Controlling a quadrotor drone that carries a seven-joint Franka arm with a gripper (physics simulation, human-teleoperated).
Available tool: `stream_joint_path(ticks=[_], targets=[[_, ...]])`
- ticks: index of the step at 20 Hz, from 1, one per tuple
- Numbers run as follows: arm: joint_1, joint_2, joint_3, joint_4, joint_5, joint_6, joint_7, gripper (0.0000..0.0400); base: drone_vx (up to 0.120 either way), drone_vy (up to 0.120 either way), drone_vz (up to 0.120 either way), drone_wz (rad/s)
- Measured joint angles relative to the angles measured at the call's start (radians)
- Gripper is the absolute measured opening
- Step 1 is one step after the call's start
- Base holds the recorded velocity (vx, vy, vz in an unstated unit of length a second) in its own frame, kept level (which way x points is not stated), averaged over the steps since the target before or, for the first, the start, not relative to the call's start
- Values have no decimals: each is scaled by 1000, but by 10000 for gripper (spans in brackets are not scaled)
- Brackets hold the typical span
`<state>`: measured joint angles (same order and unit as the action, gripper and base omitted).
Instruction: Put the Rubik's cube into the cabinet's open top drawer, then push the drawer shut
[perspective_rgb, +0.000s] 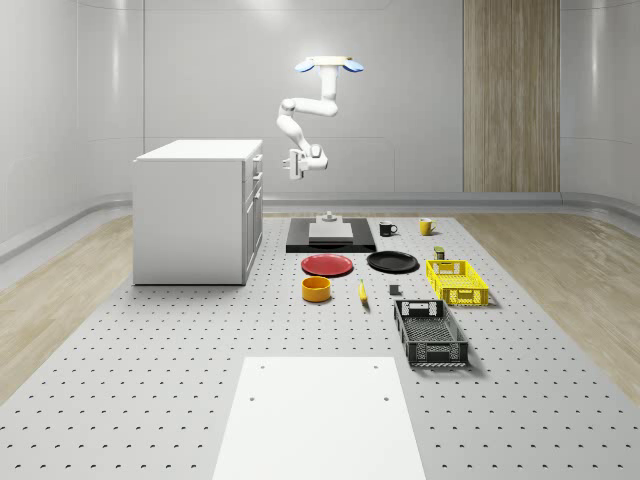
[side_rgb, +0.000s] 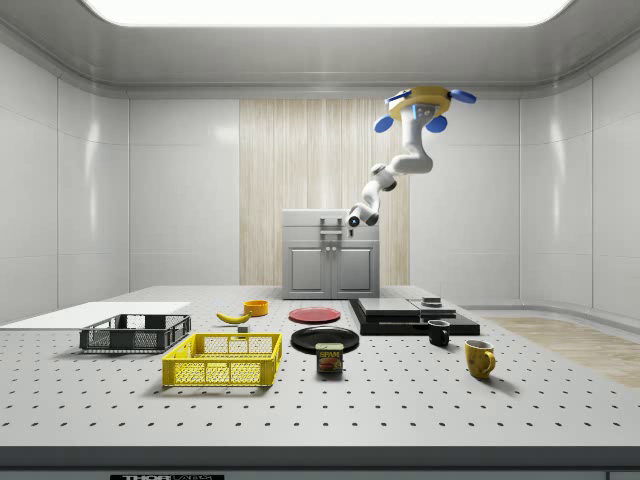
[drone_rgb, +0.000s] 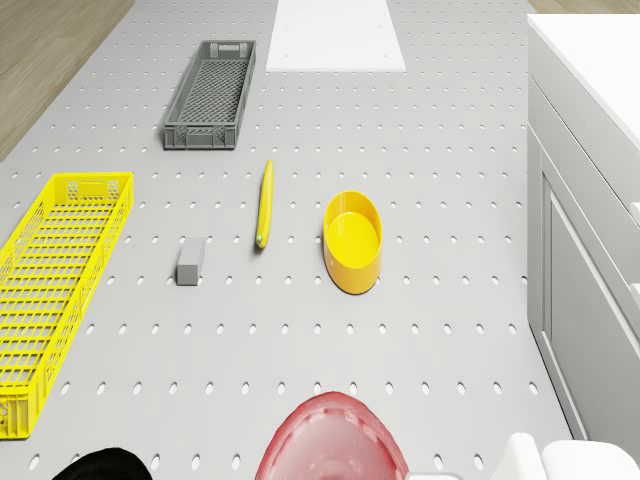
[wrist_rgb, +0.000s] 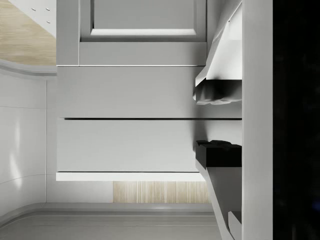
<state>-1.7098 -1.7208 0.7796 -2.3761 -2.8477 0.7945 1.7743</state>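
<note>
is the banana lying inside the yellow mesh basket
No, in the drone view the banana lies on the bare perforated table, apart from the yellow mesh basket and beside the yellow bowl.

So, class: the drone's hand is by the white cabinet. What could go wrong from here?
The hand sits right at the white cabinet front while the drone hovers beside it: drift could knock them together. The fingers are apart with nothing between, so the drawer might get pushed without the cube.

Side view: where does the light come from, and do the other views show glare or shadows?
Side view: a bright ceiling panel lights the room. Whole-scene view: soft shadows under the crates, sheen on the wall. Wrist view: the finger shades the cabinet front.
</note>
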Motion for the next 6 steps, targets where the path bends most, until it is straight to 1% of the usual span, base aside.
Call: stream_joint_path(ticks=[6], targets=[[-1, 0, -2, 3, 0, 3, 2, 105, 0, 0, 0, 0]])
